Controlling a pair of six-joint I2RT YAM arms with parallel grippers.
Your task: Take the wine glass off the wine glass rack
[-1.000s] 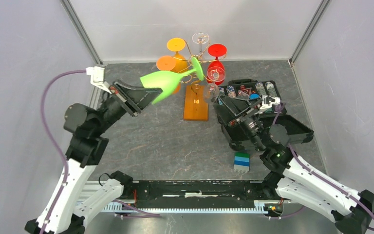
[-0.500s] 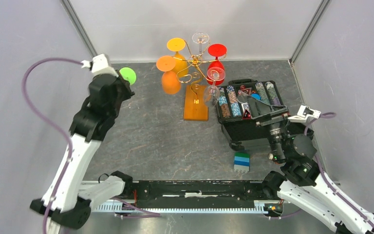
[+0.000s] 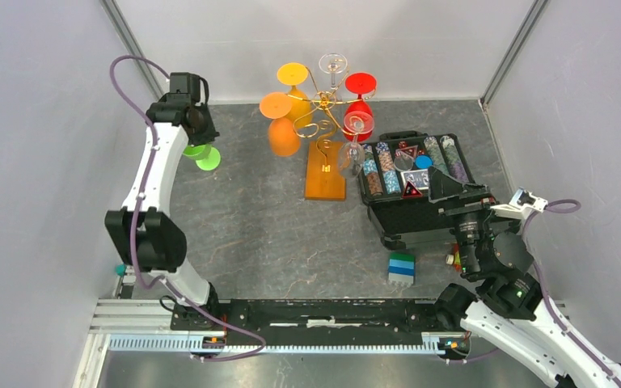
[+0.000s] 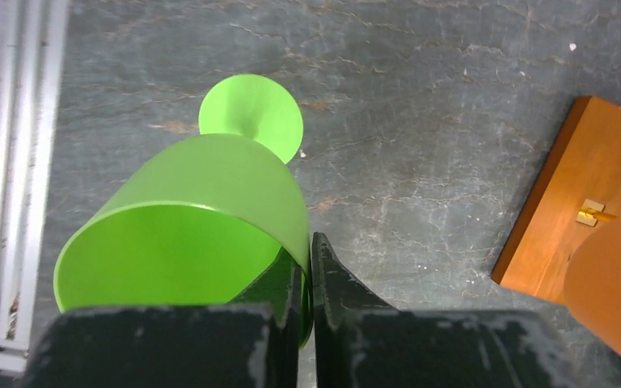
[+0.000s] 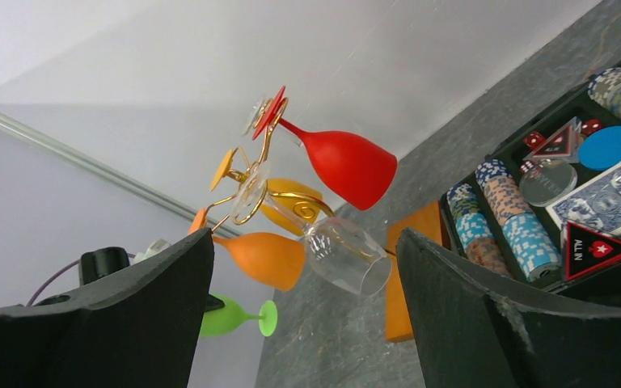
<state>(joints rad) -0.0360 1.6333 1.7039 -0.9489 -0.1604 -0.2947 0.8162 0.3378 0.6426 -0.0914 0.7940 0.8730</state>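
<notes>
The left end effector (image 3: 196, 139) hangs near the counter's (image 3: 242, 234) far-left corner, a green wine glass (image 3: 204, 158) at its tips. The wine glass rack (image 3: 324, 171) stands mid-counter toward the far edge, carrying orange glasses (image 3: 281, 137), a red glass (image 3: 359, 121) and a clear glass (image 3: 350, 158). The right end effector (image 3: 443, 187) hovers over an open chip case (image 3: 396, 230) by the right edge.

Left arm (image 3: 152, 162) stretches back-left, left claw (image 4: 311, 242) clamped on wine glass (image 4: 210, 174); right claw (image 5: 306, 234) gapes wide.
</notes>
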